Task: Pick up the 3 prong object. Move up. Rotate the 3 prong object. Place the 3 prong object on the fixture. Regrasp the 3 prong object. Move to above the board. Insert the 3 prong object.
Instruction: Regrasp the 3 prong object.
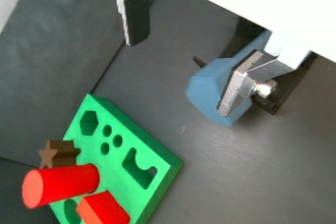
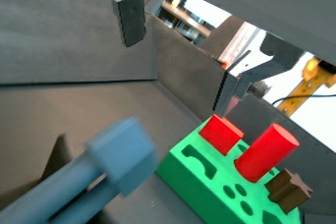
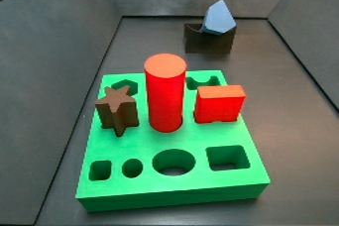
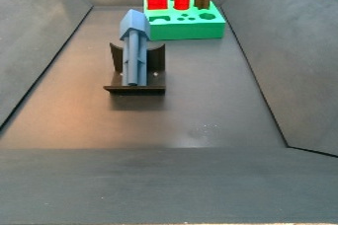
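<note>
The slate-blue plastic 3 prong object stands at a slant on the dark L-shaped fixture, resting against its upright part; in a side view it sits at the far end of the dark floor, beyond the bright green square board.

The gripper is released: its jaws are spread wide with nothing between them. One silver finger with dark pad hangs clear of the piece. In a wrist view the blue piece lies beside the opposite finger; whether they touch I cannot tell. The gripper does not show in either side view.

The board holds a red plastic cylinder, a red cube and a brown star block, all seated in their holes.
</note>
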Tool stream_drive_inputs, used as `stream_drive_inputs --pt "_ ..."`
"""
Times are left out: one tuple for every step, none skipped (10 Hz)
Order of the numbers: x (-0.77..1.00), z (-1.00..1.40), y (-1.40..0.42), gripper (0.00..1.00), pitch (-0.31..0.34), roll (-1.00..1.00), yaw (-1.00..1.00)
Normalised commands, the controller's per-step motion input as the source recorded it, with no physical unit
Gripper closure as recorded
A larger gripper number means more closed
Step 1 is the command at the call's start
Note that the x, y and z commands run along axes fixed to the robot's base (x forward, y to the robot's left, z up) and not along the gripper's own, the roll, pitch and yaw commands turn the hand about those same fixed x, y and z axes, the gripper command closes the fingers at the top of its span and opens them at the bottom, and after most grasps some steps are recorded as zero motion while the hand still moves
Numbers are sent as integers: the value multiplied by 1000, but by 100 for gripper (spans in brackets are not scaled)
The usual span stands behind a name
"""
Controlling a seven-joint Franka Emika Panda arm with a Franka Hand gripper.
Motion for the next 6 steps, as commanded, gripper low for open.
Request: stream_drive_inputs --pt "-48 439 -555 0 16 1000 21" --pt "-36 273 -417 0 16 1000 22" --pt "-10 30 -148 0 14 1000 22" --pt "-7 7 -11 0 14 1000 23" --pt "-11 4 5 0 11 1000 23" --pt "-7 3 -8 0 9 1000 24"
